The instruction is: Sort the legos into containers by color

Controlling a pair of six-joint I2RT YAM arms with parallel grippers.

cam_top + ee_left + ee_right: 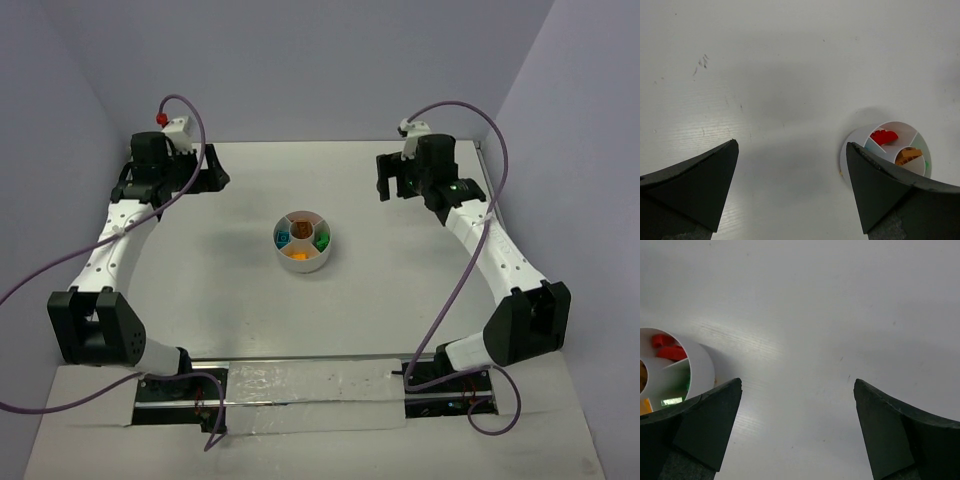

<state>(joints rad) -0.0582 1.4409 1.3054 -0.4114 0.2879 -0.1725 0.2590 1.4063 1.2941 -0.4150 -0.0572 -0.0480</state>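
Sitting in the middle of the desk (200,290), the dish (301,266) has every lego I can see inside it. The red legos (883,136) lie in one wedge and the brown lego (907,156) lies in the round middle well. The teal lego (283,237) is in the wedge on the left arm's side. The green lego (321,240) is in the wedge on the right arm's side. The orange lego (298,256) is in the wedge nearest the arm bases. No lego shows on the desk outside the dish.

The left gripper (791,144) is spread wide and holds nothing. It hangs over bare desk, left of the dish and on its far side. From there the dish lies to its right; one finger hides part of the rim in the wrist view.

The right gripper (798,382) is spread wide and empty too. It hangs right of the dish, also on its far side, so the dish lies to its left.

Both grippers are well apart from the dish and look about equally near to it. The dish is round, so it has no long side to line up with.

I think the sorting is done. If a stray lego turns up, the arm on that side of the dish should take it.
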